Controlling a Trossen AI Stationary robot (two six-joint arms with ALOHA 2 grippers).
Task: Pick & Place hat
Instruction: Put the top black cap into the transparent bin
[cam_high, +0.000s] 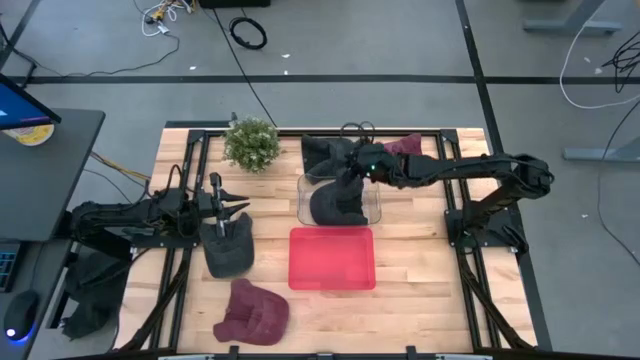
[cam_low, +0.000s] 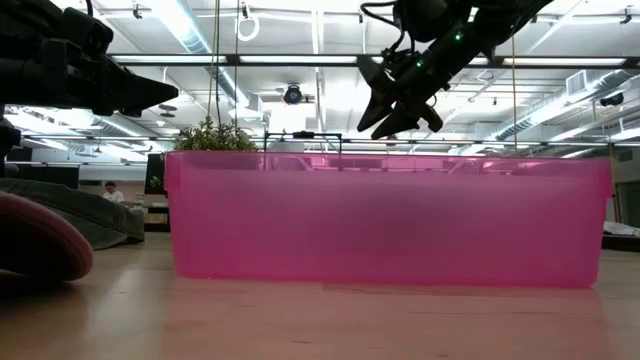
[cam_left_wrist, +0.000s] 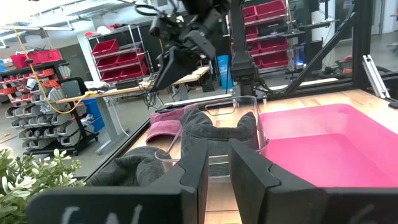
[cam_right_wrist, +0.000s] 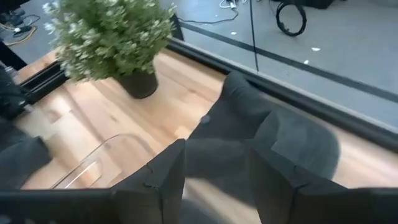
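Several hats lie about the table. One dark grey hat (cam_high: 335, 205) sits in a clear bin (cam_high: 378, 207), draped over its rim (cam_left_wrist: 211, 127). Another dark grey hat (cam_high: 322, 155) lies at the far edge (cam_right_wrist: 280, 140) beside a maroon hat (cam_high: 406, 145). A third dark hat (cam_high: 228, 250) lies at the left, and a maroon hat (cam_high: 252, 312) lies near the front. My right gripper (cam_high: 350, 172) hangs open above the clear bin's far end (cam_low: 395, 112), holding nothing. My left gripper (cam_high: 232, 207) stays level at the left, open a little (cam_left_wrist: 214, 180), with nothing between its fingers.
A pink bin (cam_high: 332, 258) stands in the middle of the table, on the near side of the clear bin. A potted plant (cam_high: 252, 143) stands at the far left. Black frame rails (cam_high: 465, 240) run along the left and right sides of the table.
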